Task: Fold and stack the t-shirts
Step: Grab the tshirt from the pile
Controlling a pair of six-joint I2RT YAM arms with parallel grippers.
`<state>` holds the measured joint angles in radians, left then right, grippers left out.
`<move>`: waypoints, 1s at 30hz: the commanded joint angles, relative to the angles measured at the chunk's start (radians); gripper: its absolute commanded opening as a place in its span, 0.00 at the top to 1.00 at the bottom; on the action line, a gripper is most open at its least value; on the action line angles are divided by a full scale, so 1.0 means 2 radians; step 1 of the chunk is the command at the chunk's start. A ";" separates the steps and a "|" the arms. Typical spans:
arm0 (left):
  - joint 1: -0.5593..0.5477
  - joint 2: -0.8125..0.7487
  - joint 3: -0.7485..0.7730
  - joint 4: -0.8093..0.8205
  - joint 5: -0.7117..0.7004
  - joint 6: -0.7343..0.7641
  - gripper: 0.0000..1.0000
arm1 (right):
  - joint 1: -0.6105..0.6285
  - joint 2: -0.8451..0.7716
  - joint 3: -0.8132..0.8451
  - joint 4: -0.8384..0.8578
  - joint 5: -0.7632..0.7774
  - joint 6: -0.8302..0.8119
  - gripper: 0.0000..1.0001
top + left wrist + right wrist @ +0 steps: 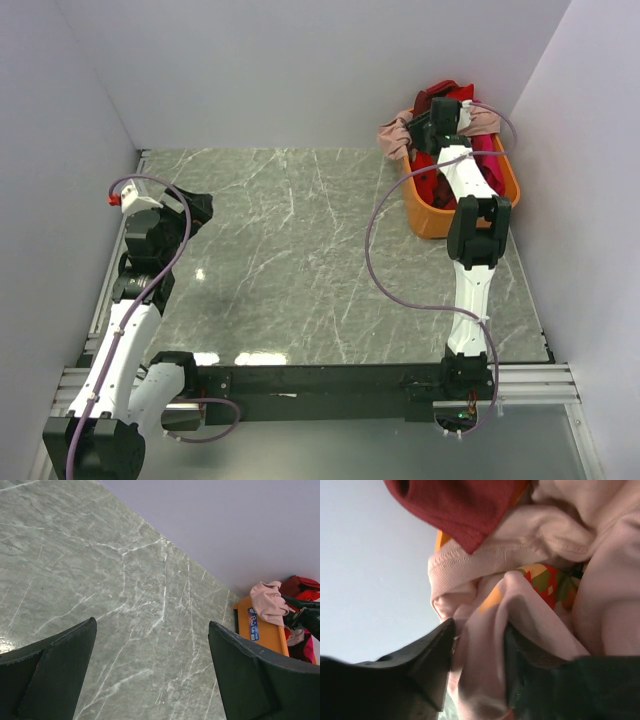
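A heap of t-shirts fills the orange tub (pixel 430 218) at the back right. On top lies the dusty pink t-shirt (pixel 396 134), draped over the tub's rim, with a red one (pixel 442 92) behind it. My right gripper (pixel 432 126) is down in the heap. In the right wrist view, my right gripper (pixel 479 627) has a fold of the dusty pink t-shirt (pixel 485 560) filling the gap between its jaws, and the colourful print (pixel 550 582) shows above it. A maroon t-shirt (pixel 460 505) hangs higher up. My left gripper (pixel 151 623) hovers open over bare table at the left.
The marble-patterned table (pixel 300 260) runs between pale walls on three sides. The tub (pixel 265 630) carries a blue label on its side. A purple cable (pixel 372 250) loops from the right arm over the table.
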<state>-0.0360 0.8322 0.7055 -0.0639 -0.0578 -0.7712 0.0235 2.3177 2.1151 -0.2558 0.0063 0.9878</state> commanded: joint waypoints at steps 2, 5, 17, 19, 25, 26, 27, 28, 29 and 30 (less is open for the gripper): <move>0.002 0.000 0.005 0.024 0.010 0.007 0.01 | -0.006 -0.017 0.010 0.040 0.010 -0.002 0.54; 0.001 0.002 0.004 0.028 0.015 0.007 0.01 | -0.007 -0.024 0.014 0.042 0.014 -0.015 0.64; 0.002 0.012 0.008 0.028 0.024 0.002 0.01 | -0.007 -0.085 0.002 0.060 0.022 -0.069 1.00; 0.002 0.011 0.008 0.036 0.024 0.001 0.01 | -0.006 -0.099 -0.014 0.066 0.023 -0.074 1.00; 0.001 0.011 0.007 0.045 0.033 0.000 0.01 | 0.004 -0.168 -0.043 0.083 0.023 -0.100 1.00; 0.002 0.012 0.009 0.044 0.034 0.000 0.01 | 0.009 -0.178 -0.047 0.088 0.025 -0.107 1.00; 0.002 0.013 0.010 0.043 0.035 -0.001 0.01 | 0.011 -0.187 -0.046 0.085 0.028 -0.119 1.00; 0.002 0.013 0.011 0.041 0.037 -0.001 0.01 | 0.012 -0.205 -0.045 0.082 0.031 -0.123 1.00; 0.002 0.013 0.011 0.041 0.039 0.001 0.01 | 0.013 -0.215 -0.046 0.085 0.034 -0.126 1.00; 0.002 0.011 0.012 0.041 0.040 0.001 0.01 | 0.016 -0.225 -0.047 0.087 0.037 -0.134 1.00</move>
<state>-0.0360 0.8577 0.7055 -0.0231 -0.0078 -0.7723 0.0319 2.0087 2.0071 -0.1875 0.0521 0.7807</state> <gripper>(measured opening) 0.995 0.020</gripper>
